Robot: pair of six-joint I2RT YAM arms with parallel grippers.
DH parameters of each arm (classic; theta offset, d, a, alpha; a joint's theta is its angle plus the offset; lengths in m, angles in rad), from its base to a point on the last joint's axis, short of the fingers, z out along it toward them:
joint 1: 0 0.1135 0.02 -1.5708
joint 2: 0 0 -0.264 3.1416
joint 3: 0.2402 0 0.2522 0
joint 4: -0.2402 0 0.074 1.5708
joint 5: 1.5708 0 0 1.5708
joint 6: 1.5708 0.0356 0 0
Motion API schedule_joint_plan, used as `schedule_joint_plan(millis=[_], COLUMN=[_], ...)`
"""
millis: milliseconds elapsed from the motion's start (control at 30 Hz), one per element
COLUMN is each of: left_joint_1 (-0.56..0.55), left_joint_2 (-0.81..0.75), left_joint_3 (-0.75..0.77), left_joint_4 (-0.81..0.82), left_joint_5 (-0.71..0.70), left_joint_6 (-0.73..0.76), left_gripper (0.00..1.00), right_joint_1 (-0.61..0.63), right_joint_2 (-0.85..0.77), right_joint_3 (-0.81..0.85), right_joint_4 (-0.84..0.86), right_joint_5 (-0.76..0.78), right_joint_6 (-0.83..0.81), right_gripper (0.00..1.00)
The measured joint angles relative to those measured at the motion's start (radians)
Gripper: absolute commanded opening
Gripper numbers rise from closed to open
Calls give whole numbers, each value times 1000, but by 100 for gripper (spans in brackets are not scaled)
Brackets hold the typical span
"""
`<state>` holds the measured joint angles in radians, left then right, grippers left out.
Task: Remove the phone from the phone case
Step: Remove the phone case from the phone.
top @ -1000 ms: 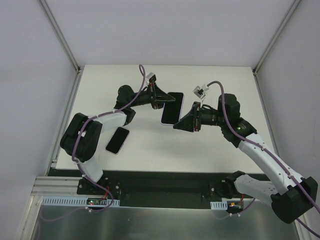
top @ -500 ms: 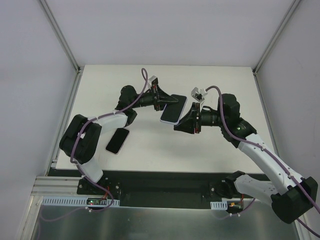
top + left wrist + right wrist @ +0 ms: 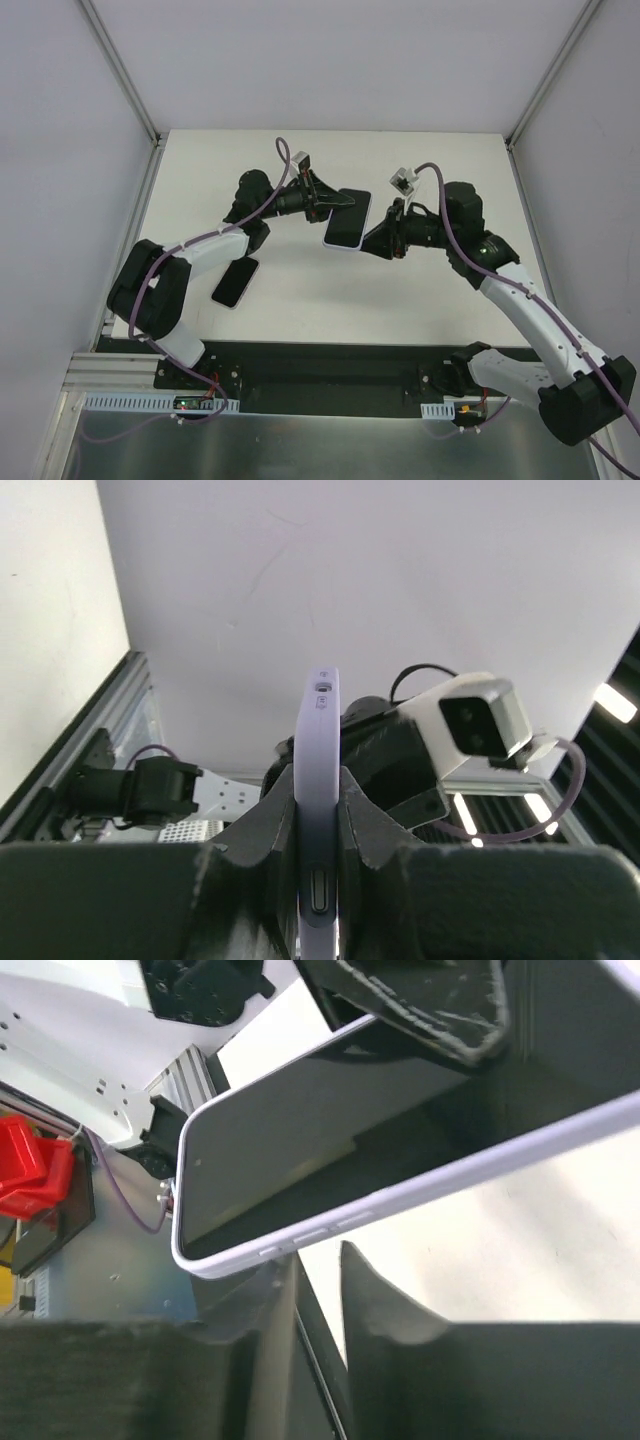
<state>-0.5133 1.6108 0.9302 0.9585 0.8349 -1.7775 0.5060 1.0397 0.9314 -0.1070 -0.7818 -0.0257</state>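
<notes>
The phone (image 3: 346,214) has a dark screen and sits in a lilac phone case (image 3: 420,1192). It is held above the table, tilted. My left gripper (image 3: 327,203) is shut on the case's upper left end. In the left wrist view the case (image 3: 321,742) runs edge-on between that gripper's (image 3: 320,782) fingers. My right gripper (image 3: 374,242) is at the case's lower right edge. In the right wrist view its jaws (image 3: 315,1254) stand nearly together just under the case's button side, with nothing between them. Its left fingertip (image 3: 280,1272) touches the case's rim.
A second dark phone-shaped slab (image 3: 236,281) lies flat on the white table (image 3: 300,300) near the left arm. Grey walls (image 3: 90,200) enclose the table on three sides. A black rail (image 3: 320,365) runs along the near edge.
The right gripper's jaws have widened a little and its wrist has shifted slightly right along the case's edge. The left gripper has kept its grip, and the phone has tilted a little.
</notes>
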Motion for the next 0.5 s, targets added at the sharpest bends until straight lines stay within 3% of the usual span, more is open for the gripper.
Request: schedule_joint_plan(millis=[33,100,133,167,200,367,500], left_joint_1=[0,4,7,11,18,37,42], left_joint_2=[-8,-26,-37,-45,-56,-64,-64], left_joint_3=[0,0,0,0,0,0,0], left_joint_4=[-24,-69,-89,-98,-110,-144,-158], left_joint_5=[0,1,2,2,1,-5,-11], left_joint_6=[26,66,81,98,118,174,206], left_gripper=[0,0,0,0,0,0,0], right_joint_1=[-13,-47,-60,-67,-79,-158,-168], right_joint_2=[0,9,8,-2,-27,-170,-187], right_joint_3=[17,70,82,81,65,-60,-177], right_joint_4=[-50,-161,-189,-202,-213,-146,105], right_joint_5=[0,-16,-16,-12,-10,-18,-6], right_joint_6=[1,-8,-11,-4,3,179,472], right_gripper=[57,74,90,96,100,96,96])
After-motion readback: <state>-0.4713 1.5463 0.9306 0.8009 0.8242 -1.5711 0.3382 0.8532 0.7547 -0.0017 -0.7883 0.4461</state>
